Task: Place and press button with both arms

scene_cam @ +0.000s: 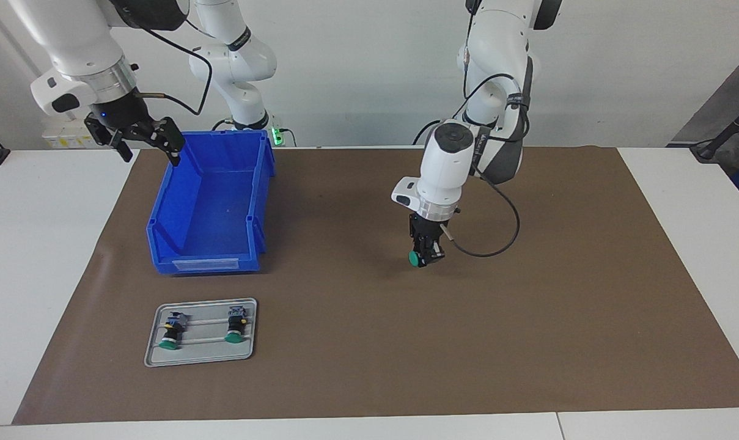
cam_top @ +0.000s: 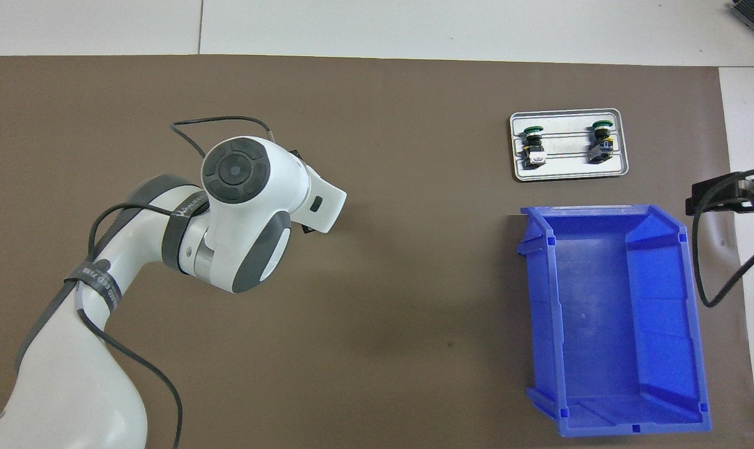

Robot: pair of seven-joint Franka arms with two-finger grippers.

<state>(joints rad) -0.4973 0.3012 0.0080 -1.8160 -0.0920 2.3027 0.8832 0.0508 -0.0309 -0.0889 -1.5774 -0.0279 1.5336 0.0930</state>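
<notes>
My left gripper point(scene_cam: 425, 255) is shut on a button point(scene_cam: 415, 259) with a green cap, held low over the middle of the brown mat point(scene_cam: 528, 305). I cannot tell if the button touches the mat. In the overhead view the left arm's wrist point(cam_top: 246, 212) hides that gripper and button. Two more buttons point(scene_cam: 172, 333) point(scene_cam: 236, 327) lie on a grey tray point(scene_cam: 204, 349), also seen from overhead point(cam_top: 532, 146) point(cam_top: 601, 142). My right gripper point(scene_cam: 146, 143) is open and empty, raised beside the blue bin's corner at the right arm's end of the table; it shows in the overhead view point(cam_top: 713, 194).
An empty blue bin point(scene_cam: 207, 264) point(cam_top: 542, 312) stands on the mat toward the right arm's end. The grey tray point(cam_top: 567, 169) lies farther from the robots than the bin. White table point(scene_cam: 39, 244) borders the mat.
</notes>
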